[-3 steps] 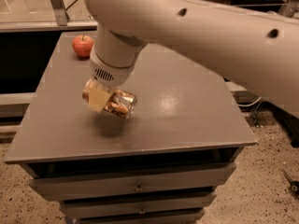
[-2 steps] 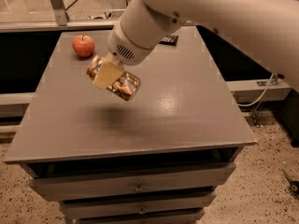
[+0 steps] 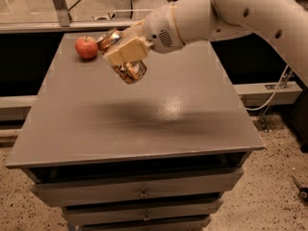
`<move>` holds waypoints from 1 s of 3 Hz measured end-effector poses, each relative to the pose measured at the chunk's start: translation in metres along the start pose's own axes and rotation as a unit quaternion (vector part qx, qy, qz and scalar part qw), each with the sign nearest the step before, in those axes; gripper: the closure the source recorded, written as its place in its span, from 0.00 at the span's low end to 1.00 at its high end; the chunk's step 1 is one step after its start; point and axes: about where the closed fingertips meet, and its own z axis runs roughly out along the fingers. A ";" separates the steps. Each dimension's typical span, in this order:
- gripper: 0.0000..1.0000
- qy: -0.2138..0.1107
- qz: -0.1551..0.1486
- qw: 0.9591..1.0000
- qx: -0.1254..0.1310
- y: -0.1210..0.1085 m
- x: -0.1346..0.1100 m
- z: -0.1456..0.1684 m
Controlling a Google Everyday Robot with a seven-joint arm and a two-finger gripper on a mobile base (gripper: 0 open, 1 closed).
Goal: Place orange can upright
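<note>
gripper up in the air over the far left part of the table, clamped on the can. can held clear of the surface, tilted, not upright: one silver end up and left toward the apple, the mottled orange-brown body sticking out down and right below the beige finger. apple sits on the table near its far left corner, just beside the can's upper end in this view; touching or apart, cannot tell. white arm reaches in from the upper right. soft shadow on the tabletop under the gripper. drawers below the top.
</note>
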 end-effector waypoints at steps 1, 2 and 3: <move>1.00 -0.100 -0.020 0.994 -0.042 0.011 -0.006 -0.009; 1.00 -0.154 -0.067 0.983 -0.073 0.033 0.005 -0.015; 1.00 -0.166 -0.105 0.978 -0.076 0.039 0.005 -0.015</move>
